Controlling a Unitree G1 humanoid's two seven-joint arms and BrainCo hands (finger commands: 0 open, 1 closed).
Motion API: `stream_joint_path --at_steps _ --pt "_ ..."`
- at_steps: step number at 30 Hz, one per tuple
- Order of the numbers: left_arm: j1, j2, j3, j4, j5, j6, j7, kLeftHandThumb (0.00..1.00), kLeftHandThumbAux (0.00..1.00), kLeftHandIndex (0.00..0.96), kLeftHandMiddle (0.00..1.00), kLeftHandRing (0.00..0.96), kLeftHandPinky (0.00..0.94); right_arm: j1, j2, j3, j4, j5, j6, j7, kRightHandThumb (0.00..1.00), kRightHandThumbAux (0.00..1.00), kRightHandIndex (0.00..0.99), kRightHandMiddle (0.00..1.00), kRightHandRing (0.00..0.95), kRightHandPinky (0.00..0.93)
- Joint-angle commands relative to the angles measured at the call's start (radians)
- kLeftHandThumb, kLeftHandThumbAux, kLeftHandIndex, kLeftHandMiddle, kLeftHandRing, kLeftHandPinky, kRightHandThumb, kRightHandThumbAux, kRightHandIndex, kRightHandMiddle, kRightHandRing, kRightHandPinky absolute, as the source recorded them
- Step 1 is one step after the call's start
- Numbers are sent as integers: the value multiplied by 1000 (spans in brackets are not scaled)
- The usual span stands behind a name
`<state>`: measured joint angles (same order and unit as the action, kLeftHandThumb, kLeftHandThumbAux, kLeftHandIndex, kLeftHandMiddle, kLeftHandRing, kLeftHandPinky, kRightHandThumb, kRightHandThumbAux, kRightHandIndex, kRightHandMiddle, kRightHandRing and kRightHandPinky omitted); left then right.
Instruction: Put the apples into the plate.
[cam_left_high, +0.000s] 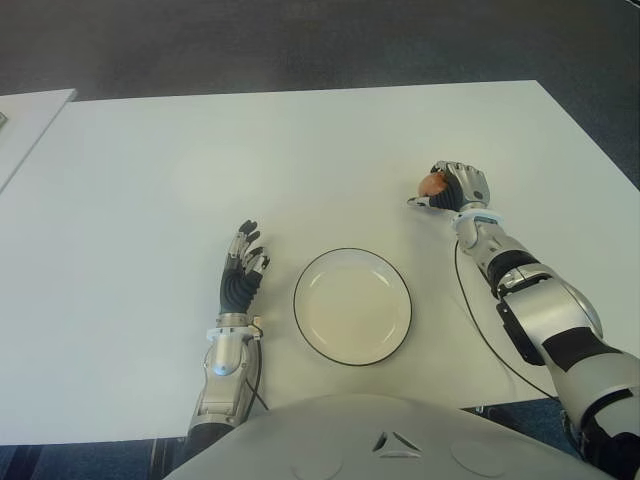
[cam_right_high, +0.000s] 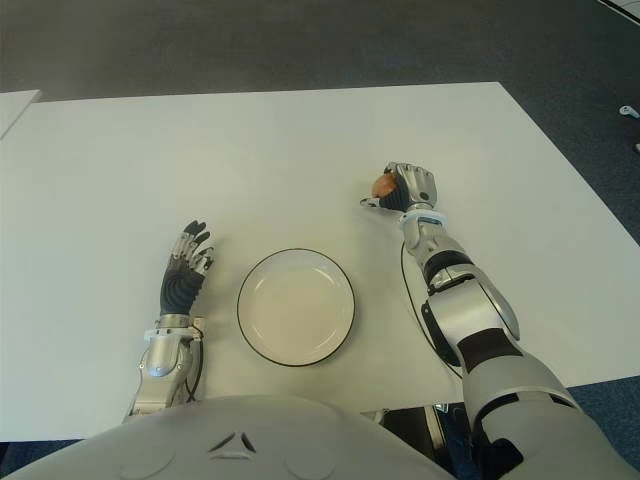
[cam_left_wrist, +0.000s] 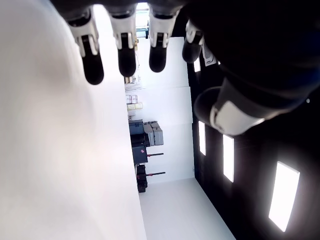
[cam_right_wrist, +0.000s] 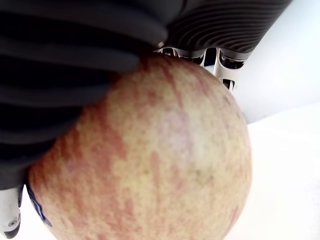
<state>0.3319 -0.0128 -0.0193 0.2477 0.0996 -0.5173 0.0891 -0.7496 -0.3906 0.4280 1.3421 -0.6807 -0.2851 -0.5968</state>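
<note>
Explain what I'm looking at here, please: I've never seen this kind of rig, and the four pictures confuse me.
This is a humanoid robot with two arms ending in many-fingered hands. The two wide pictures come from a stereo camera on its head, looking down at a white table. The two close-ups come from cameras on each wrist.

On the table sits an empty white plate with a dark rim. The right hand, beyond the plate on the robot's right, has its fingers closed around a red-and-yellow apple; the right wrist view shows the fruit filling the frame. The left hand shows to the left of the plate, open and holding nothing; its wrist view shows only fingertips and the room beyond.

No other apple is visible.
</note>
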Motion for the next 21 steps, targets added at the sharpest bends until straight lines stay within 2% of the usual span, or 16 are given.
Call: stream_joint_path --at_steps 1,10,16,21 --pt "45 1 -1 111 10 62 5 63 547 75 115 137 205 -28 -9 -1 -9 4 -28 -11 670 713 810 894 871 873" --pt "47 4 -1 116 0 55 -5 65 548 73 100 116 179 -80 -50 -4 -74 4 -103 -5 719 705 823 890 875 886" --pt "38 4 4 142 -11 41 -10 69 549 80 107 125 189 -61 -83 -2 -155 -1 -202 -39 784 692 844 900 883 885" --pt "32 3 2 149 -10 38 -7 74 553 76 107 123 195 -11 -105 -2 -299 -6 -265 -36 828 681 848 893 880 872"
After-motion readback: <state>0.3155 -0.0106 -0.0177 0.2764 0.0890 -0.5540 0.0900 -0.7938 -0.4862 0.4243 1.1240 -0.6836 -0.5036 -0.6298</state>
